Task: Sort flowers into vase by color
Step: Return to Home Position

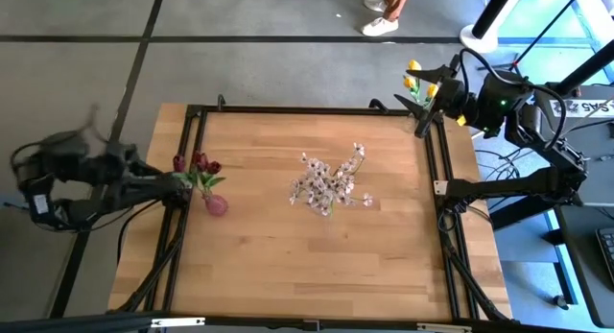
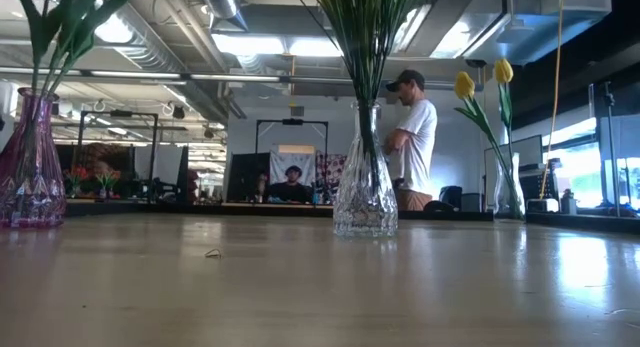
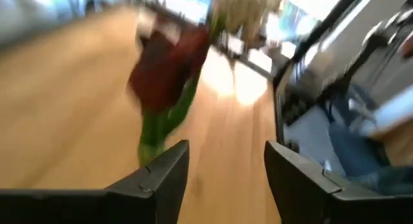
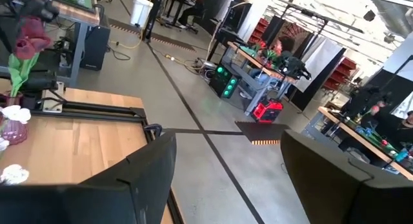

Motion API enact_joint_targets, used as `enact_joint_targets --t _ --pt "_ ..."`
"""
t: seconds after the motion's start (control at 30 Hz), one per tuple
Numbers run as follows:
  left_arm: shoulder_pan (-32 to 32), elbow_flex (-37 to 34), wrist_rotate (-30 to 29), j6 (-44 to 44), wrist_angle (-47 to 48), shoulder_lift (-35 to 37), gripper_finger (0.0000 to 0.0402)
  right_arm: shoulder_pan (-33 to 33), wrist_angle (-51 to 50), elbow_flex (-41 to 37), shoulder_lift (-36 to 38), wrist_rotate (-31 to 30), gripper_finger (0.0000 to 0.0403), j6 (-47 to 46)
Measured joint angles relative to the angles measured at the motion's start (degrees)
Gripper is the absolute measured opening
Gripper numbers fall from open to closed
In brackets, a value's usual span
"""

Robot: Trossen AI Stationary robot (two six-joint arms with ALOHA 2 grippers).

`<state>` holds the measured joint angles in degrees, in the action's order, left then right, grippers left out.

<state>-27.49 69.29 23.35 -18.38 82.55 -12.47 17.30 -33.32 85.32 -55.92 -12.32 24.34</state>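
Dark red tulips stand in a purple vase near the table's left edge. The vase also shows in the low view. My left gripper is open just left of the tulips and holds nothing. Pale pink-white sprays fill a clear glass vase at mid-table. Yellow tulips rise at the far right corner and show upright in the low view. My right gripper is open beside them, with nothing between its fingers.
A black frame runs around the wooden tabletop, whose near half is bare. A small scrap lies on the wood. A person stands beyond the far edge, shoes in the high view.
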Motion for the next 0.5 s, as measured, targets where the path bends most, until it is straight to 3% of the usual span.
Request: enact_joint_targets --t 0.23,0.33,0.4,0.5 --pt "-3.7 -0.3 -2.8 -1.2 -17.1 12.3 0.0180 0.0 -1.3 0.0 0.7 1.4 0.0278 0.0" --pt "-6.7 -0.6 -3.7 -0.6 -18.4 11.8 0.0170 0.0 -1.0 0.0 0.9 1.4 0.0278 0.0" --pt "-9.2 -3.2 -0.6 1.1 -24.4 11.9 0.0163 0.0 -0.9 0.0 1.0 1.3 0.0278 0.2" --pt "-13.0 -9.4 9.5 -0.8 -35.1 12.0 0.0151 0.0 -0.9 0.0 0.9 0.9 0.0278 1.1"
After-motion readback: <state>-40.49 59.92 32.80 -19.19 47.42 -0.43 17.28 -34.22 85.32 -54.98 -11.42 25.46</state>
